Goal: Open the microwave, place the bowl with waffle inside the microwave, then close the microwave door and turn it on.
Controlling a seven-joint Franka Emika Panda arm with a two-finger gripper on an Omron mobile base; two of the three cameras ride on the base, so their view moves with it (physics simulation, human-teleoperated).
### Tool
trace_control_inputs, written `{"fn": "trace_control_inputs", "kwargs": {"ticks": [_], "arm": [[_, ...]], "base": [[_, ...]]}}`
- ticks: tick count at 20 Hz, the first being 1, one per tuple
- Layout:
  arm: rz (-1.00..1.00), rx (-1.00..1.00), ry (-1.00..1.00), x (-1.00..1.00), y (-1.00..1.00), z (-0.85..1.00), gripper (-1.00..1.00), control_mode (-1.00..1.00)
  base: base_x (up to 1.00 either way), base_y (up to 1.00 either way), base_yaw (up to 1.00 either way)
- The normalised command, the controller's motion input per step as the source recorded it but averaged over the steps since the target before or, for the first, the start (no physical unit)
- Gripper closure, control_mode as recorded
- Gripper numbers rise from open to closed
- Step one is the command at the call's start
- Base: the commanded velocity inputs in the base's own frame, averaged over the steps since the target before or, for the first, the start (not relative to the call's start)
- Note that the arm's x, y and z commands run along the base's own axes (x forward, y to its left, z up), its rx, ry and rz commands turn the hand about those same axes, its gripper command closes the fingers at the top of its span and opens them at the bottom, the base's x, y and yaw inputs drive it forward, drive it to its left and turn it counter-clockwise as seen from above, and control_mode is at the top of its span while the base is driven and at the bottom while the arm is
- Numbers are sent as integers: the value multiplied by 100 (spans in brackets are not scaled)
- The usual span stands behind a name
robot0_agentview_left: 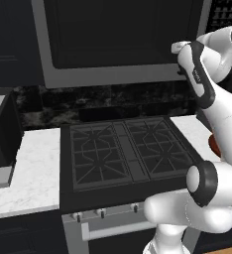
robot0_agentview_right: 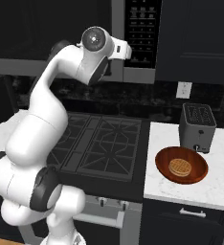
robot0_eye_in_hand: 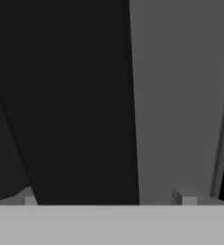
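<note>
The 2-finger gripper [robot0_eye_in_hand: 109, 198] is spread wide at the wide grey microwave's [robot0_agentview_left: 123, 37] dark-windowed door [robot0_eye_in_hand: 61, 95] — touching, perhaps. The keypad text is unreadable. The reddish-brown bowl [robot0_agentview_right: 194, 174] holding the golden waffle [robot0_agentview_right: 180, 167] sits near the white counter's [robot0_agentview_right: 219, 189] front edge, by the toaster [robot0_agentview_right: 197, 127].

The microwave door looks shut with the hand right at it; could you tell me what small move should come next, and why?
Probably ease the open gripper forward to the door's grey frame: the microwave door is shut, and the bowl waits on the counter.
</note>
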Motion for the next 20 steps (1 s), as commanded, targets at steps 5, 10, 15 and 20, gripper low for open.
{"fn": "trace_control_inputs", "kwargs": {"ticks": [5,10,15,20], "arm": [[0,0,-3,4,0,-6,100,-100],[0,0,0,0,0,0,100,-100],[0,0,0,-48,0,3,100,-100],[0,0,-7,-100,0,17,100,-100]], "base": [[0,0,0],[0,0,0],[0,0,0],[0,0,0]]}}
